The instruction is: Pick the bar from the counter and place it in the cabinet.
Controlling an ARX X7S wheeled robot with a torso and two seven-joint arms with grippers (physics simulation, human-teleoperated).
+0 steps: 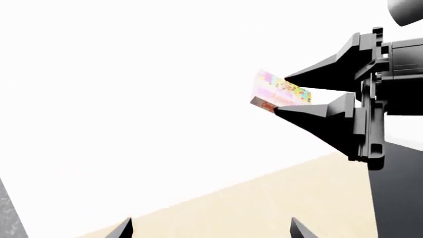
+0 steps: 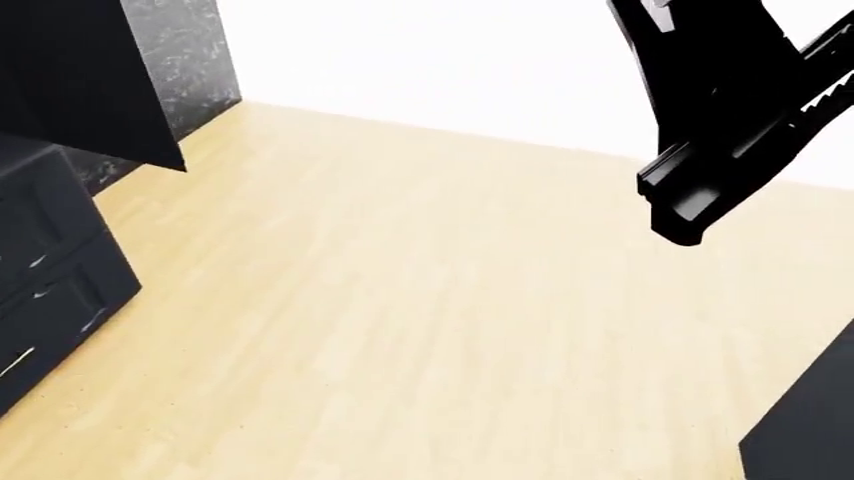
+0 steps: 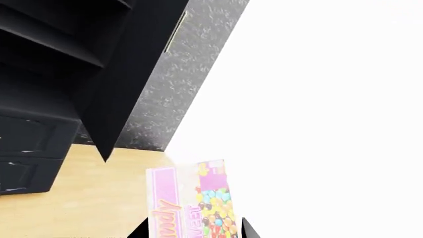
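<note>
My right claw is clenched on the bar, one finger on each side edge, the packet held well above the floor against a bright white backdrop. From my right wrist the bar shows close up: pink, with darker pink lettering and a patch of coloured candies, and my two fingertips poke up on either side of its near end.

The cabinet stands dark beyond the bar, with a door swung open, a slim brass handle on its edge and shelves in the recess behind. Lower down are panelled fronts. A speckled grey wall sits beside it.

In the head view my right arm crosses the upper right corner, and the cabinet's drawers sit at the left edge over the pale wood floor. The bar is hidden there.

Of my left claw only two dark fingertips show, standing wide apart, released and holding nothing.
</note>
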